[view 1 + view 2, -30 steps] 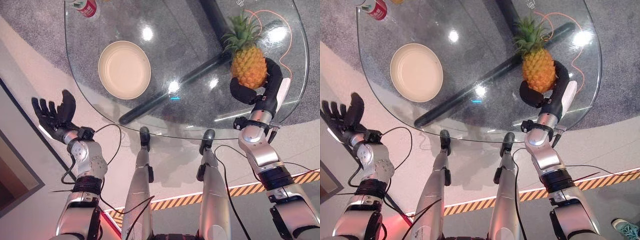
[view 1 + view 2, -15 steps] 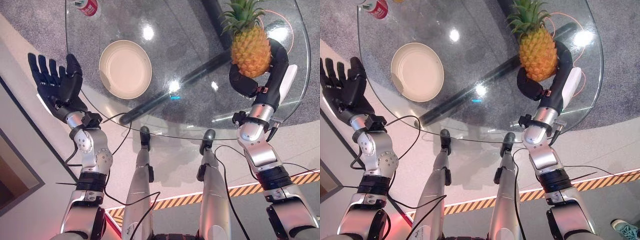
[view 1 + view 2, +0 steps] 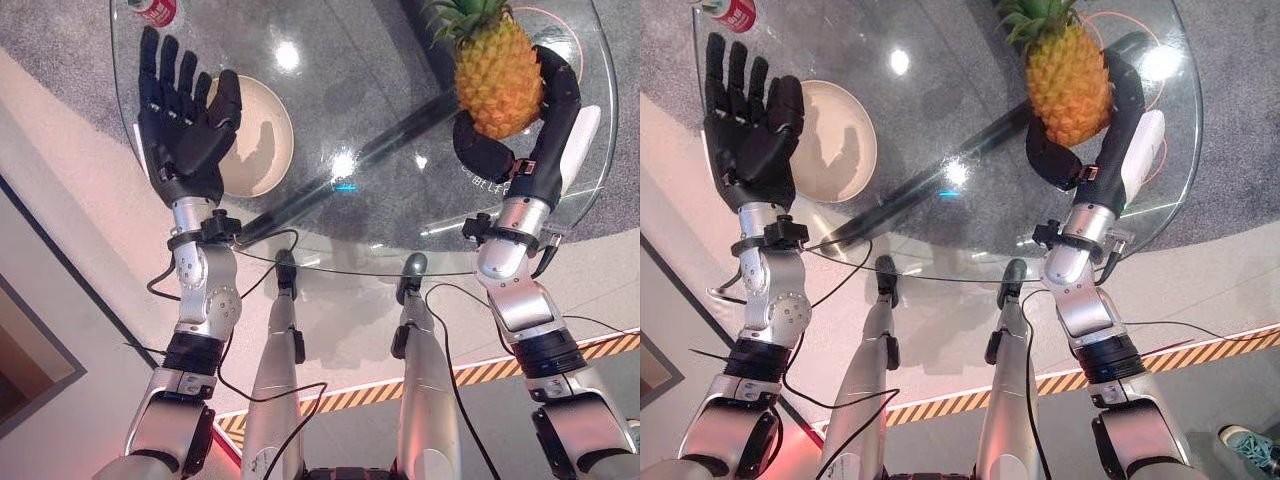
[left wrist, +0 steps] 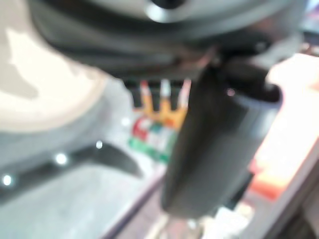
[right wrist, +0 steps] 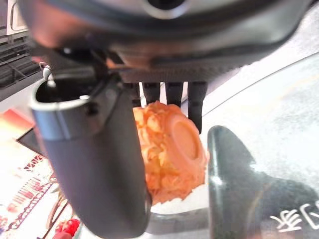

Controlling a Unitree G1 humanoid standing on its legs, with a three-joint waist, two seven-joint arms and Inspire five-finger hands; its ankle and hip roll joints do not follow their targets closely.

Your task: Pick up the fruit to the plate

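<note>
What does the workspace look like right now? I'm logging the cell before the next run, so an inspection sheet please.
Surface: round glass table, dark base bars visible through it.
Job's things: pineapple held above the table's right side; cream plate at the table's left, nothing seen on it.
Clutter: red can at the table's far left edge.
Hands: right hand curled round the pineapple's lower part; left hand open, fingers straight, raised over the plate's left edge.
Cables: orange cable showing through the glass behind the pineapple.
Surroundings: grey carpet under the table, pale floor nearer the robot, striped tape on the floor, a person's shoe at lower right.
</note>
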